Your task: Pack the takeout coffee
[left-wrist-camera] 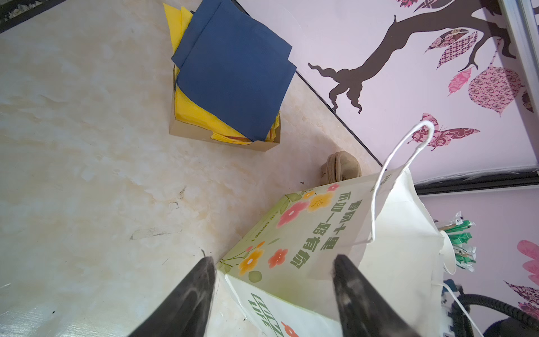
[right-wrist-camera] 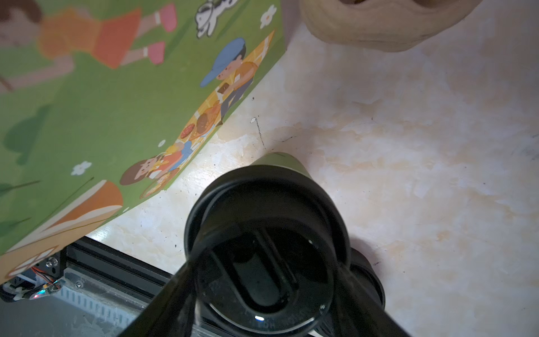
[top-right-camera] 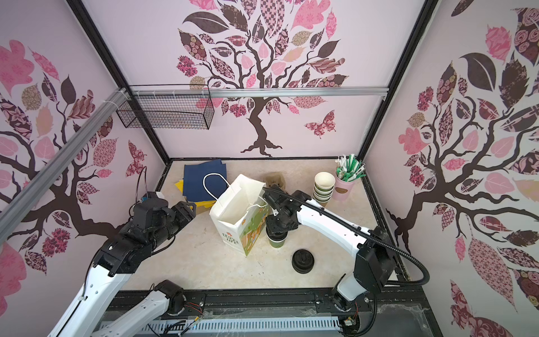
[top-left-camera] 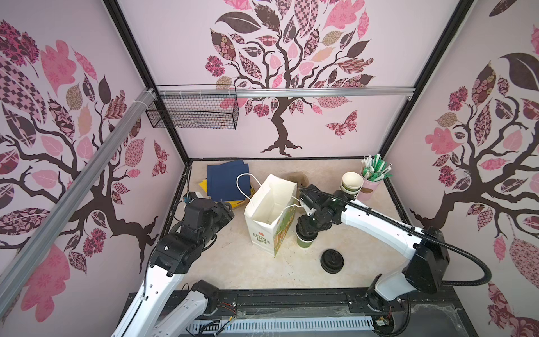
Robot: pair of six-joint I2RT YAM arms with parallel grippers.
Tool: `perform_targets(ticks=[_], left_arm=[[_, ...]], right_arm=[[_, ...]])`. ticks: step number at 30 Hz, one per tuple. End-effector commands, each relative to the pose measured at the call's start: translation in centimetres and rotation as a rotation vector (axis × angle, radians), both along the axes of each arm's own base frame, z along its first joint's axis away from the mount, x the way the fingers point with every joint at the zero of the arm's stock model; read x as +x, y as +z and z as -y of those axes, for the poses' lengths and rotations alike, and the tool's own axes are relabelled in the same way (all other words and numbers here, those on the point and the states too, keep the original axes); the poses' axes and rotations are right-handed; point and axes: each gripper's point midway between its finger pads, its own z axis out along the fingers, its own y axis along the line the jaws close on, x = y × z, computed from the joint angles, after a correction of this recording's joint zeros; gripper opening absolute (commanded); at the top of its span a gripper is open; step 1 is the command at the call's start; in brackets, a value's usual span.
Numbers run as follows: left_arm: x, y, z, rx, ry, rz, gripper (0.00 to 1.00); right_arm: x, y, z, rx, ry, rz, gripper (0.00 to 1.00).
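Note:
One takeout coffee (top-left-camera: pixel 305 242) (top-right-camera: pixel 276 242), an olive-green cup with a black sip lid (right-wrist-camera: pixel 262 204), stands on the table against the right side of the open white paper bag (top-left-camera: pixel 262 233) (top-right-camera: pixel 230 230) (right-wrist-camera: pixel 102 116). My right gripper (top-left-camera: pixel 306 226) (top-right-camera: pixel 277 226) (right-wrist-camera: pixel 267 259) comes down on it from above, one finger against each side of the lid. Left of the bag, my left gripper (top-left-camera: pixel 229 210) (top-right-camera: pixel 192 208) (left-wrist-camera: pixel 271 256) is open and empty, pointing at the bag's lower corner (left-wrist-camera: pixel 306 233). The bag's floor is hidden.
A stack of loose black lids (top-left-camera: pixel 332 260) (top-right-camera: pixel 303 260) lies front right of the cup. Nested lidless cups (top-left-camera: pixel 351 182) and a pink holder of straws (top-left-camera: pixel 372 181) stand back right. Blue and yellow napkins (top-left-camera: pixel 227 181) (left-wrist-camera: pixel 233 73) and a brown pulp carrier (top-left-camera: pixel 297 178) lie behind the bag.

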Motion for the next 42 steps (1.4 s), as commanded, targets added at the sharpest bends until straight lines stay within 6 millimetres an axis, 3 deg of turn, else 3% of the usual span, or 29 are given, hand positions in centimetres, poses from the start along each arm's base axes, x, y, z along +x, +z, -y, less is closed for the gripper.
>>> perform_targets(ticks=[1, 28, 38, 42], left_arm=[[0.1, -0.7, -0.1, 0.007, 0.001, -0.006, 0.68], [0.0, -0.7, -0.2, 0.009, 0.004, -0.006, 0.68], [0.1, -0.8, -0.1, 0.01, 0.003, -0.01, 0.68], [0.1, -0.8, -0.1, 0.01, 0.003, -0.009, 0.68]], right_arm=[[-0.2, -0.4, 0.0, -0.022, 0.02, -0.008, 0.68], [-0.5, -2.7, 1.3, -0.109, 0.021, -0.018, 0.68], [0.2, 0.4, 0.8, -0.059, 0.008, 0.045, 0.67], [0.3, 0.0, 1.0, -0.073, 0.01, 0.047, 0.67]])
